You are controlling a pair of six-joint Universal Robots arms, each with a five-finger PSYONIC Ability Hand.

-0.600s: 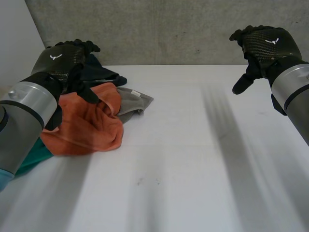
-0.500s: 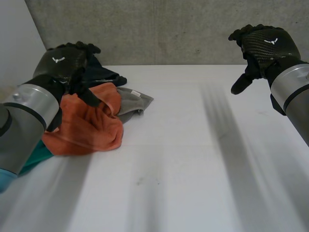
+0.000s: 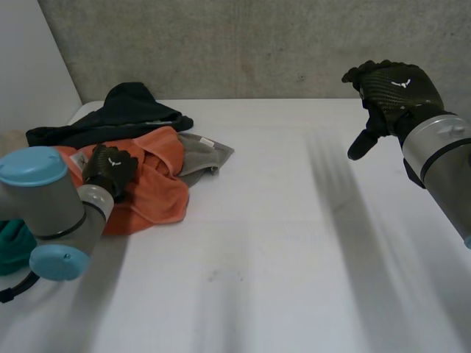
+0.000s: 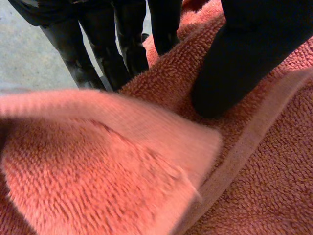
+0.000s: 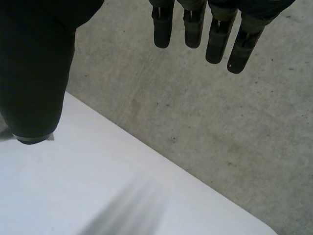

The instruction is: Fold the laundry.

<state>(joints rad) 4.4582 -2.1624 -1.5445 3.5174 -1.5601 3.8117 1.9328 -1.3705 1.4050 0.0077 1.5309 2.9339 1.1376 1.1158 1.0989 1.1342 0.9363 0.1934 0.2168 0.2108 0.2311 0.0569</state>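
Left wrist view shows the left hand on the orange towel, its thumb pressed into the terry and its fingers behind a raised fold, seemingly pinching it. Head view: the towel lies at the desk's left, touching a black garment. The right hand hovers well apart, fingers loosely spread, empty.

The towel lies at the table's left with the left hand on it, a garment behind, a cloth touching its right. The right hand hangs over the far right.
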